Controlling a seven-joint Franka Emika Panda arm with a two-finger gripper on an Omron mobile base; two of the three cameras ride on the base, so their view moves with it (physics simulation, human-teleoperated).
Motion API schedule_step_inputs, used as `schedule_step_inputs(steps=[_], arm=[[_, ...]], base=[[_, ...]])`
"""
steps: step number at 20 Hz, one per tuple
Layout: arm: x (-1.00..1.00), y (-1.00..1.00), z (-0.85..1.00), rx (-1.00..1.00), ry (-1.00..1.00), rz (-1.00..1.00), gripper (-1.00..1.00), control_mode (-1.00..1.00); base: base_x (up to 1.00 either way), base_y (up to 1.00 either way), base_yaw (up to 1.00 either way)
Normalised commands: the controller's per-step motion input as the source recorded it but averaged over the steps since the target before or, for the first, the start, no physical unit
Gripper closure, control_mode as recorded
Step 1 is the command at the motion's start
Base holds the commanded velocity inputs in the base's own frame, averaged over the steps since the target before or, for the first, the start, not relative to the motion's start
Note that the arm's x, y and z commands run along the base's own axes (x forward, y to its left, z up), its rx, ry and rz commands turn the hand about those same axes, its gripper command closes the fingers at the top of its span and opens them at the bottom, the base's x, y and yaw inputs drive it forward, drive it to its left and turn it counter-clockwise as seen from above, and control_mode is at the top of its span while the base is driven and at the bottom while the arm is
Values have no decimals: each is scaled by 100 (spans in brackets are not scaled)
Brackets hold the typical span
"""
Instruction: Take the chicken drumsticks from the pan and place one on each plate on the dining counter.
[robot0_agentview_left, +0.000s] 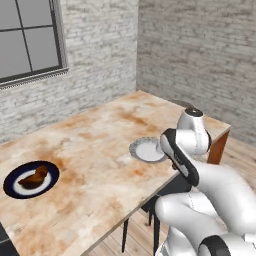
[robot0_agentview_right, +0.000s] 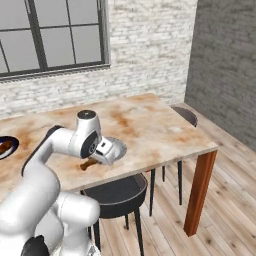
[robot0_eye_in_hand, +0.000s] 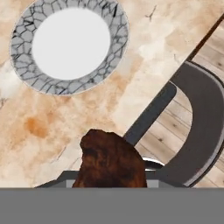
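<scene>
My gripper (robot0_agentview_right: 95, 159) is shut on a reddish-brown chicken drumstick (robot0_eye_in_hand: 111, 162), which hangs just over the dining counter (robot0_agentview_left: 95, 135) near its front edge. The held drumstick (robot0_agentview_right: 89, 164) is beside the light grey-white plate (robot0_eye_in_hand: 70, 46), apart from it. That plate (robot0_agentview_left: 148, 150) is bare and lies by the arm's hand. A second drumstick (robot0_agentview_left: 35, 176) lies on the blue-rimmed plate (robot0_agentview_left: 15, 189) at the counter's left end. The pan is out of view.
A dark grey chair (robot0_agentview_right: 117, 195) is tucked under the counter's front edge right below the hand, and its seat (robot0_eye_in_hand: 197, 131) shows past the edge. Another chair (robot0_agentview_right: 185, 115) stands at the counter's far end. A wooden leg (robot0_agentview_right: 199, 190) holds the right corner.
</scene>
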Motion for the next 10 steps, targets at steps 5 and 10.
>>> schedule_step_inputs(steps=[5,10], arm=[[100,5,-8,5,16,0,100,-100],[97,14,-22,0,6,0,100,-100]], base=[[0,0,0],[0,0,0]])
